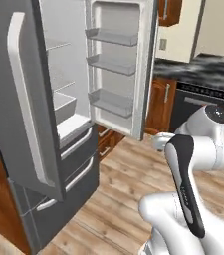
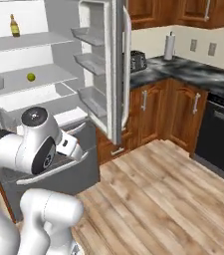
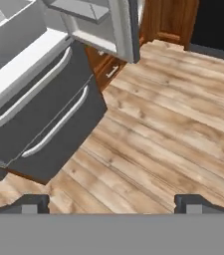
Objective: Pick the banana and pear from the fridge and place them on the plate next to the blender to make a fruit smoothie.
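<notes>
- Left base view: the fridge (image 1: 58, 114) stood with both upper doors swung wide, white interior and clear door bins (image 1: 112, 67) exposed. My arm (image 1: 185, 184) rose at lower right, folded over the wood floor (image 1: 128, 184).
- Right base view: the pear (image 2: 31, 76) sat alone on a middle glass shelf; an amber bottle (image 2: 15, 26) stood on the shelf above. I could not make out the banana.
- Hand view: my gripper (image 3: 112, 204) hung over the floorboards beside the fridge's lower drawers (image 3: 49, 119), fingertips (image 3: 31, 203) spread fully apart, holding nothing.
</notes>
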